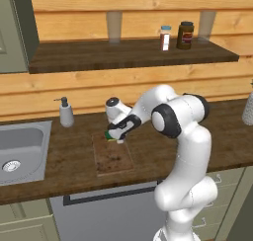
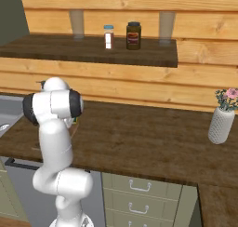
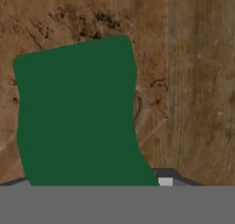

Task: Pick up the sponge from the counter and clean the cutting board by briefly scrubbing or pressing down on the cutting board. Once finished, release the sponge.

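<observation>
Holding the sponge (image 1: 109, 135) in my gripper (image 1: 112, 136), fingers closed on it, at the middle of the back edge of the cutting board (image 1: 114, 158); from the left base view I can't tell whether it presses on the wood or sits just above it; in the hand view its green top (image 3: 78, 113) covers most of the stained board (image 3: 69, 16), and the board's edge runs down the right side with darker counter (image 3: 202, 81) beyond it.

Containers: soap dispenser (image 1: 65, 112) stands at the counter's back edge, between sink (image 1: 22, 148) and board; sink basin shows just its drain (image 1: 10, 166); two jars (image 1: 166, 38) (image 1: 185, 35) sit side by side on the wall shelf (image 1: 128, 55), contents unreadable; vase with pink flowers (image 2: 222, 119) stands well apart toward the counter's right end.

Room: board lies near the counter's front edge (image 1: 74, 185), sink close on its left; wide bare worktop (image 2: 148, 137) to the right of my arm.
</observation>
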Controlling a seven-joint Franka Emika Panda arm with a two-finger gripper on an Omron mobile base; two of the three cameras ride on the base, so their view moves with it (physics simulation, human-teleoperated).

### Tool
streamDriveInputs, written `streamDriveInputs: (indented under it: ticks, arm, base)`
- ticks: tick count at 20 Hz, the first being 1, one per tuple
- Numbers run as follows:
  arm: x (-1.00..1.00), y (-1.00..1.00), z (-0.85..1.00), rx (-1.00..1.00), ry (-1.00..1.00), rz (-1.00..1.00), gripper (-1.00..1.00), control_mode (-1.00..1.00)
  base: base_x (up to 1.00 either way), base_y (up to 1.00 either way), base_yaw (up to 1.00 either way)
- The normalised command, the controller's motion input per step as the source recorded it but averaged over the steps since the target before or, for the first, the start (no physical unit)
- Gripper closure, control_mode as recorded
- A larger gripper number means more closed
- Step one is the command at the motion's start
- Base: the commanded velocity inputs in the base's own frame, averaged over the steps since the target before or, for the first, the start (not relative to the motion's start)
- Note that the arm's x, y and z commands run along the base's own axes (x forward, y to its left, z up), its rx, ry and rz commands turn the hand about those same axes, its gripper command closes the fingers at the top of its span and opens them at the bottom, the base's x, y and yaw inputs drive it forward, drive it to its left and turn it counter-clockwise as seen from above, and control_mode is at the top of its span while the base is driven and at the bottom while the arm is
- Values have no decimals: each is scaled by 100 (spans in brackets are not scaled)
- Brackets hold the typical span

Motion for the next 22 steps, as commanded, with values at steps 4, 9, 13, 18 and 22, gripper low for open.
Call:
streamDriveInputs:
  ticks: [4,9,13,18,22]
  arm:
    - [-8,3,-19,0,-5,0,100,-100]
    - [-4,75,-3,-1,-5,0,100,-100]
    - [-1,63,-9,0,-3,0,100,-100]
    - [-17,11,-25,0,0,0,100,-100]
    - [-85,0,-28,0,0,0,100,-100]
  base:
    - [0,0,0]
    - [0,0,0]
    - [0,0,0]
    - [0,0,0]
    - [0,0,0]
